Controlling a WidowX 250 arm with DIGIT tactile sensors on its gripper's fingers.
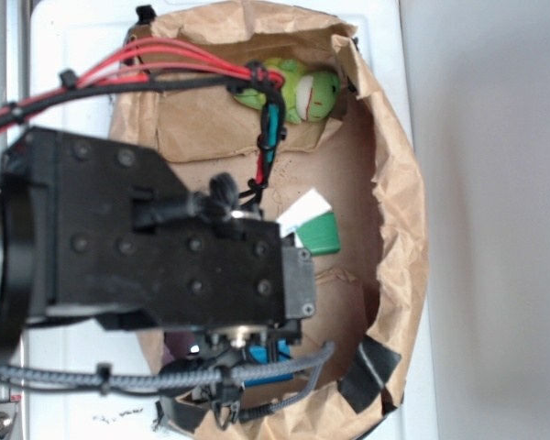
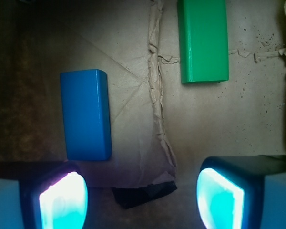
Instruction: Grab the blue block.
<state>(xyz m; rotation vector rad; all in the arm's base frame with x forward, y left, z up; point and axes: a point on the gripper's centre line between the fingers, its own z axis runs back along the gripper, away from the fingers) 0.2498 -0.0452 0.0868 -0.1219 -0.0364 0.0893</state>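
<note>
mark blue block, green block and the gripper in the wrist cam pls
blue block (image 2: 86,114): wrist view, middle of its top face.
green block (image 2: 203,40): wrist view, middle of its top face.
gripper (image 2: 142,198): wrist view, midway between the two fingertips, jaws apart, nothing held.

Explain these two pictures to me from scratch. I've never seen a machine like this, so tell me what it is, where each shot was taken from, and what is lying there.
The black boxy thing filling the exterior view is a small robot arm, seen from outside with its red and black cables. It hangs over a crumpled brown paper bag opened out like a tray. The other picture comes from a camera on the arm's wrist, looking down past its gripper; the two glowing pads at the bottom are its jaws, standing apart with nothing between them. On the paper lie a blue block and a green block, apart from each other. A green plush toy sits at the bag's far end. Nothing is held.
</note>
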